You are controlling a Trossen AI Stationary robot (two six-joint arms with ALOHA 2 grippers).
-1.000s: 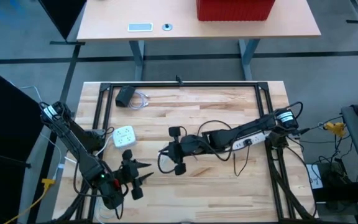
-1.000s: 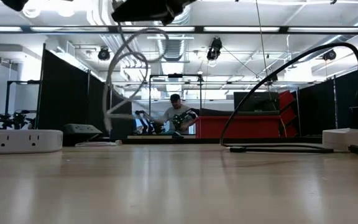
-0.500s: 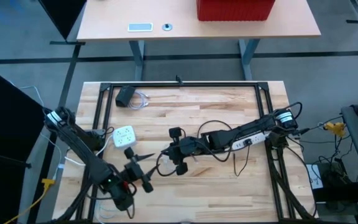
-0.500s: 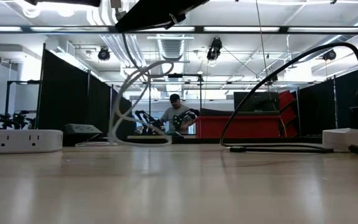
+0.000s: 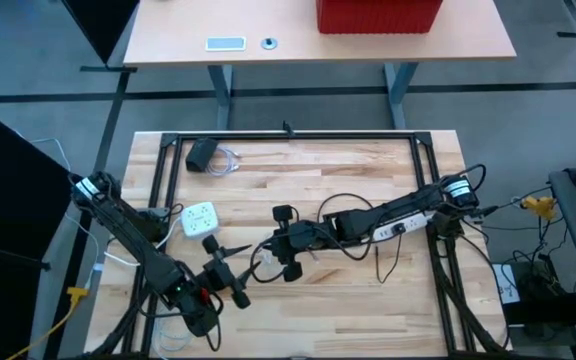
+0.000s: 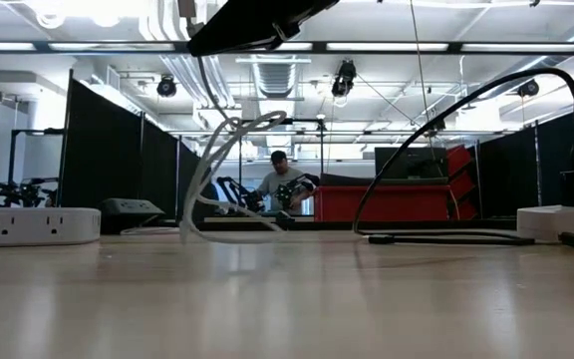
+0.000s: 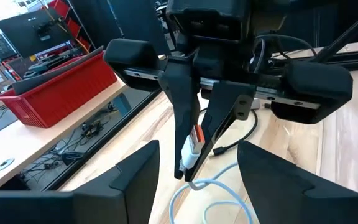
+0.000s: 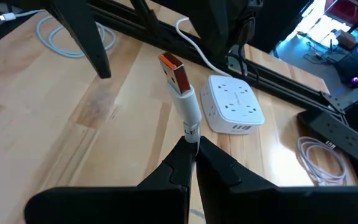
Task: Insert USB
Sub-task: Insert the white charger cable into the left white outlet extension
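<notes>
Left gripper (image 5: 230,283) is held wide open above the near-left part of the table (image 5: 368,290), nothing between its fingers, pointed toward the right gripper. White power strip (image 5: 199,218) is set just beyond it, flat on the wood. Right gripper (image 5: 268,254) is clamped near mid-table on the white USB cable (image 8: 187,112), whose orange-tipped plug (image 8: 173,70) is raised off the surface, apart from the strip.
</notes>
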